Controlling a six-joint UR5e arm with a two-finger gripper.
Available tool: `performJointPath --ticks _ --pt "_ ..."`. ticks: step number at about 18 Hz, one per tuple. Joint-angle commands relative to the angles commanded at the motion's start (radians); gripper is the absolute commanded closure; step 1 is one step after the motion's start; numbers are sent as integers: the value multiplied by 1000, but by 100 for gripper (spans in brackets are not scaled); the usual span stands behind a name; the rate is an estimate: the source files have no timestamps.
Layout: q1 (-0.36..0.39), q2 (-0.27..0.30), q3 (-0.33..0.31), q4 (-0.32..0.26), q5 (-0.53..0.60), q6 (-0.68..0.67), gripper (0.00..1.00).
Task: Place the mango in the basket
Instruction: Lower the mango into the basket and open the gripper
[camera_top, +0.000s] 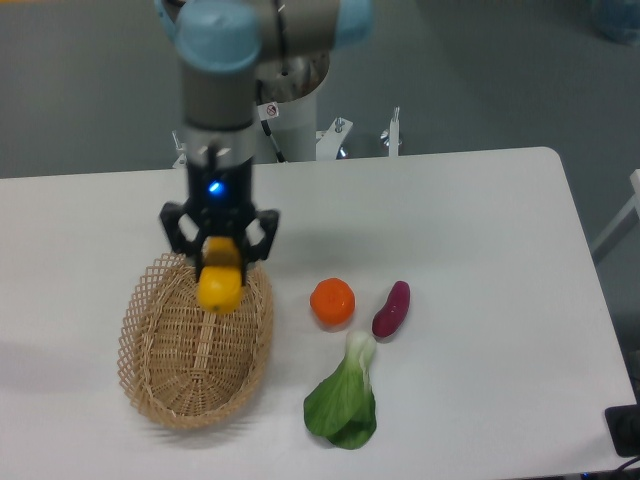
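Nearest us we log a leafy green (343, 402) on the white table (480, 260), at 4 o'clock from the basket (195, 350). Beyond it, an orange (332, 301) and a purple vegetable (391, 309) sit side by side, apart, at 3 o'clock of the basket. Above the basket's far end, the gripper (221, 262) pinches the mango (220, 283), which hangs over the weave. At 12 o'clock we note the arm's base.
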Motion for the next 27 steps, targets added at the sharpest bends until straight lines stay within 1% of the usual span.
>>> performJointPath --ticks 3,5,7,10,11,13,16,18,19,20,27 --pt "-29 -64 -8 5 11 14 46" --pt "-45 -77 -9 5 11 26 46" --pt "-46 -110 -9 5 11 26 46" --pt "-54 -141 -12 5 12 60 46" --pt "-55 -146 -12 5 14 64 46" --pt "-58 -154 -32 6 40 106 46" --pt "-81 -173 -32 21 48 169 46" --pt "-84 -190 -32 50 49 161 46" --pt "-98 -195 -34 54 51 157 46" --pt "-110 -197 -32 54 52 155 46" --pt "-114 -201 -35 54 51 155 45"
